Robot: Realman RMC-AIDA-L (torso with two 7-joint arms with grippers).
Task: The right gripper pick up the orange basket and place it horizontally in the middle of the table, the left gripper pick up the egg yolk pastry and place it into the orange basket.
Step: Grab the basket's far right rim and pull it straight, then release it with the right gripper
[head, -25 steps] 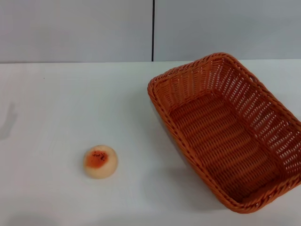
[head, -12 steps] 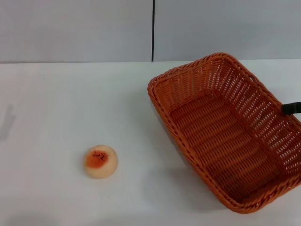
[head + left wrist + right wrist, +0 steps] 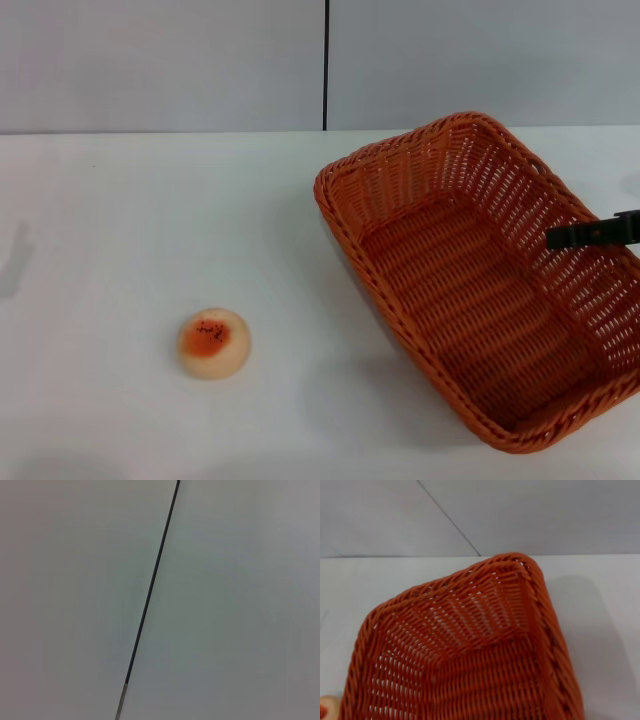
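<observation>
The orange basket [image 3: 480, 285] sits askew on the right half of the white table [image 3: 150, 220], its long side running diagonally; the right wrist view looks down into the orange basket [image 3: 470, 655]. A black part of my right gripper [image 3: 590, 234] reaches in from the right edge, over the basket's right wall. The egg yolk pastry [image 3: 213, 342] lies alone on the table at the front left, well apart from the basket; a sliver of the egg yolk pastry [image 3: 324, 711] shows in the right wrist view. My left gripper is out of view.
A grey wall [image 3: 160, 60] with a dark vertical seam [image 3: 325, 65] stands behind the table's far edge. The left wrist view shows only that wall and its seam [image 3: 150, 590]. White tabletop lies between the pastry and the basket.
The right gripper has come in from the right edge and moved left over the basket's right wall. Basket and pastry have not moved.
</observation>
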